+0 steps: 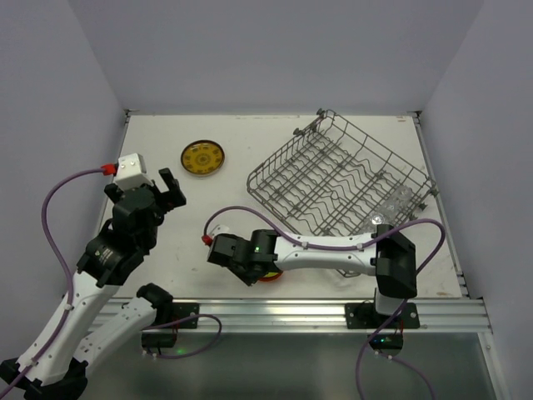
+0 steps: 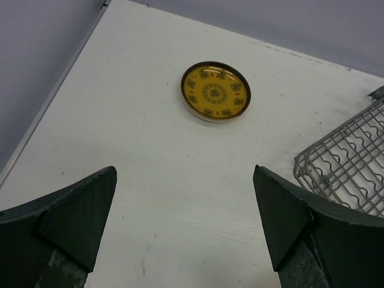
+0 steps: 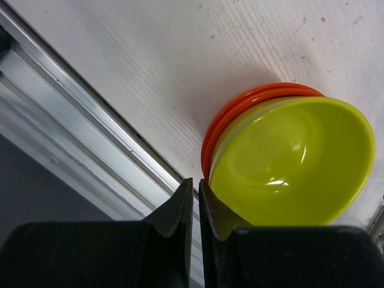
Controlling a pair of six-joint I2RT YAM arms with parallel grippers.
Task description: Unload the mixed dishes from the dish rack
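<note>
A white table point(image 1: 250, 133), faintly scuffed, fills the middle. Plain grey walls point(image 1: 266, 50) box it in at 9, 12 and 3 o'clock. A ribbed aluminium rail point(image 1: 283, 315) runs along its edge at 6 o'clock.

Plate point(image 1: 202, 157) left of rack point(image 1: 283, 150); bowls point(image 3: 288, 162) apparently nested.

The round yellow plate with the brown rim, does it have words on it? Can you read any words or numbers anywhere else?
No readable text anywhere.
Round yellow plate with brown rim: dark pattern marks only, too small to read as letters.
Glossy yellow-green bowl, grey wire dish rack: no labels.
</note>
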